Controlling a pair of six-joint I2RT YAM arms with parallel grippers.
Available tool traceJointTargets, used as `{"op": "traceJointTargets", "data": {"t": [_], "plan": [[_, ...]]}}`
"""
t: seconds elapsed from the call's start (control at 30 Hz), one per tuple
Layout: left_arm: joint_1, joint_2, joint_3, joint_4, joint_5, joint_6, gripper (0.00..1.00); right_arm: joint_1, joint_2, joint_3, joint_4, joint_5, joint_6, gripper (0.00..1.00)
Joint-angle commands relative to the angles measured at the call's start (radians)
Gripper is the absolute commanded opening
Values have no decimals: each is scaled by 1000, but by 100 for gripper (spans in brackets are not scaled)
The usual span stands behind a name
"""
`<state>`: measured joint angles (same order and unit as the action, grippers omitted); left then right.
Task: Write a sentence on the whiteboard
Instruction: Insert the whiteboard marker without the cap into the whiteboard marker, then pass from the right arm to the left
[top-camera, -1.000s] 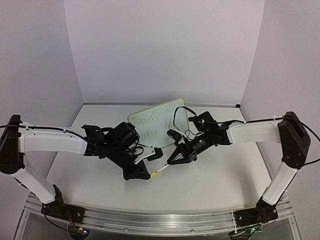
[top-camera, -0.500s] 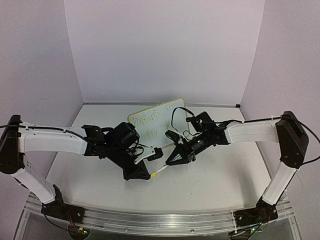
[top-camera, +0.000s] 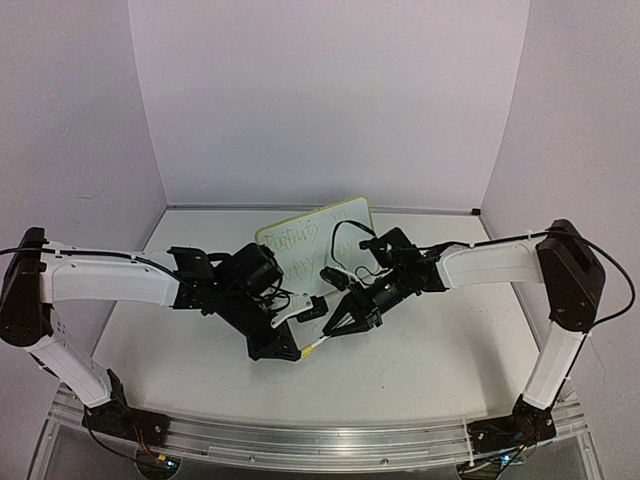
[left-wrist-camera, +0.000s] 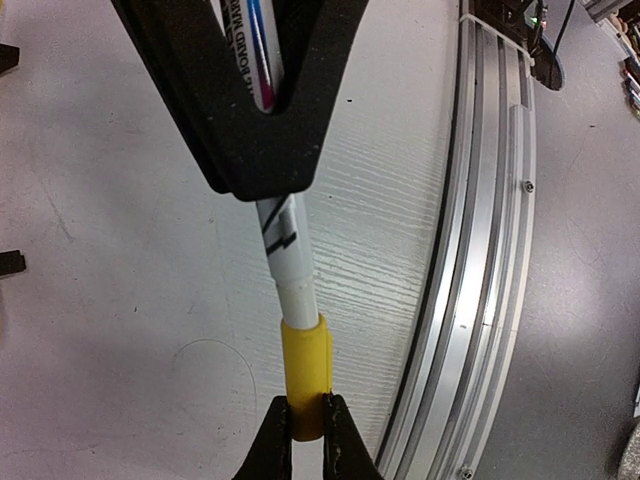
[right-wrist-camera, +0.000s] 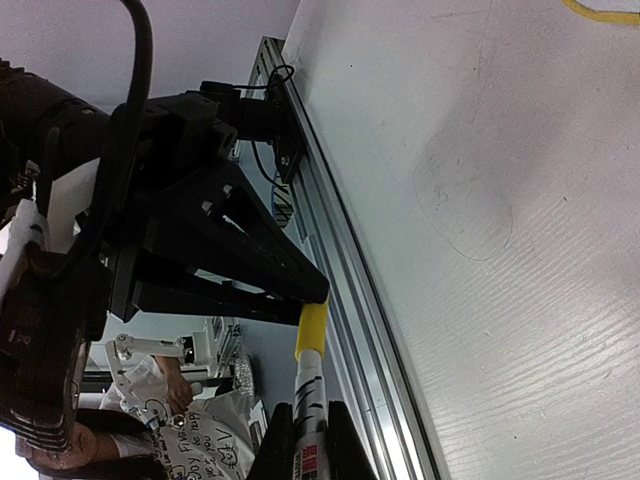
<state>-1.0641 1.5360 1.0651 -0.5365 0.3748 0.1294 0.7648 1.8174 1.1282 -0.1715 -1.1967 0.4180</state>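
The whiteboard (top-camera: 330, 222) stands tilted at the back centre, pale yellow rim showing. The sentence (top-camera: 300, 241) runs across it in faint greenish handwriting, its lower line partly hidden by the arms. In front of it a slim white marker (top-camera: 322, 338) hangs over the table between both grippers. My left gripper (top-camera: 302, 351) is shut on the marker's yellow cap (left-wrist-camera: 305, 365), with its tips (left-wrist-camera: 307, 432) pinching the cap's lower end. My right gripper (top-camera: 338, 326) is shut on the printed white barrel (right-wrist-camera: 311, 395), just behind the cap (right-wrist-camera: 312, 330).
An aluminium rail (top-camera: 300, 440) runs along the near table edge, close under the marker in the left wrist view (left-wrist-camera: 490, 250). White walls close in the back and both sides. A cable (top-camera: 352, 232) loops off the right wrist in front of the board.
My right gripper has shifted left and slightly nearer with the barrel, closing towards the left gripper. The left arm has barely moved.
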Motion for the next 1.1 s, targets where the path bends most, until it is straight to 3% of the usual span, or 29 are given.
{"op": "traceJointTargets", "data": {"t": [0.0,0.63,1.07], "plan": [[-2,8,76,97,18,-5,0,27,20,38,49,-50,-7,0],[-1,30,190,118,42,-6,0,28,-12,52,52,-125,-28,0],[0,80,293,94,102,-4,0,28,-43,24,49,-86,-38,0]]}}
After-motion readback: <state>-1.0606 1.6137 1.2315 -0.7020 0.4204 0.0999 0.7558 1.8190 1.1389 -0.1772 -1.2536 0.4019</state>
